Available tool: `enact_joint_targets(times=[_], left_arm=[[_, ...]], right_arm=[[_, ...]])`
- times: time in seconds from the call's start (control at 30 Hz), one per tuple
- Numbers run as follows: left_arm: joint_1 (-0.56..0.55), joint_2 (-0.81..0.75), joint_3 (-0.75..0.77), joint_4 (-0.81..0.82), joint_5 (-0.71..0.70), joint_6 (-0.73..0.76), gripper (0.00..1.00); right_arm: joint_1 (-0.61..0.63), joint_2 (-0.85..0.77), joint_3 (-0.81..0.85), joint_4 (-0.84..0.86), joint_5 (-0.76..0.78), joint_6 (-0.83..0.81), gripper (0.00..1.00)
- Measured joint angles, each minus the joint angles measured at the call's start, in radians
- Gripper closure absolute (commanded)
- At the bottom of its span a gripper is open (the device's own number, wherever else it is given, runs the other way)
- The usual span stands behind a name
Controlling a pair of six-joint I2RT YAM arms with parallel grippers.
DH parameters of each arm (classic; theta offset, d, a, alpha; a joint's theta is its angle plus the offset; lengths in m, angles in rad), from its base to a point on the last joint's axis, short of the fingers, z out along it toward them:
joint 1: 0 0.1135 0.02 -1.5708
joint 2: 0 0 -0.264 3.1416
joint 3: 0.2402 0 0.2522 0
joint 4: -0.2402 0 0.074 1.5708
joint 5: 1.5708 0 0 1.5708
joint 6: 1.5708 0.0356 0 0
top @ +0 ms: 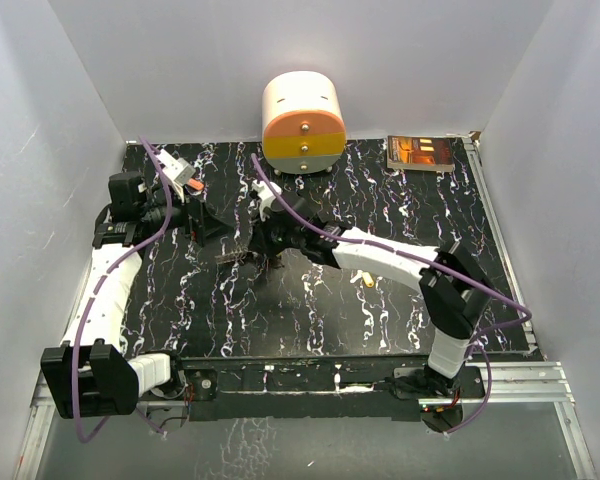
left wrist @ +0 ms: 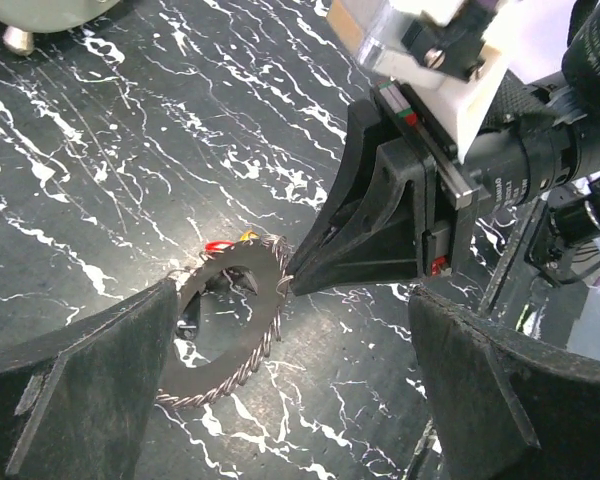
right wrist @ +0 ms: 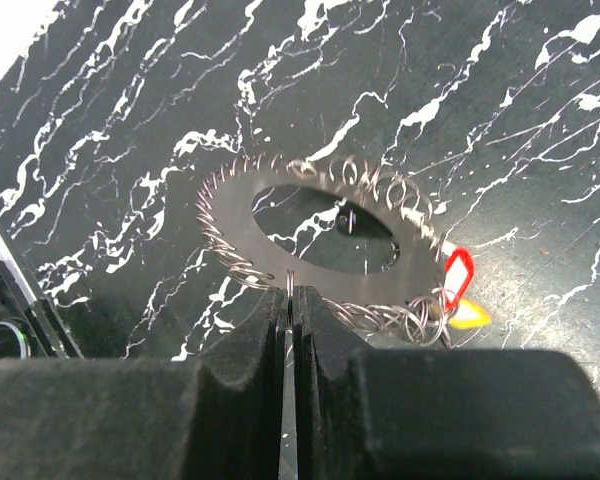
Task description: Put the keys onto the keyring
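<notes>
Centrally, above the black white-veined table [top: 330, 320]: the keyring [right wrist: 225, 220], a grey disc with a wide open centre and a wire coil wound round its rim. Lifted well clear of the surface; tipped steeply, nearly upright. Pinched at the rim by the right gripper [right wrist: 290, 330], fingers pressed tight together on the coil. Flanked by the left gripper [top: 208, 222], spread wide and holding nothing, its fingers [left wrist: 90, 380] higher than the ring; not touching it.

Held at the ring's edge, away from the pinch: a red-headed key [right wrist: 458, 275] and a yellow-headed key [right wrist: 470, 318], both against the coil. Threaded on or merely lying against it, impossible to say. Through the open centre, table surface and a small dark speck.

At the back of the table, a round white box [top: 303, 123] with an orange front and small knobs, shut, contents hidden. To its right along the rear edge, a flat dark box [top: 420, 152] with an orange picture on top, also closed. Beside the right forearm, well apart from the ring, a small pale-yellow piece [top: 366, 280], too small to identify.
</notes>
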Motion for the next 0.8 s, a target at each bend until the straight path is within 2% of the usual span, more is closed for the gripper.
enact_joint_targets(times=[0.63,0.8], left_arm=[[-0.042,-0.011,-0.029,0.004,0.167,0.028,0.03],[-0.046,-0.008,-0.04,0.011,0.22,0.054,0.06]], right_arm=[[0.0,-0.111,0.0,-0.024,0.002,0.026,0.92],[0.0,-0.131,0.001,-0.04,0.002,0.03,0.92]])
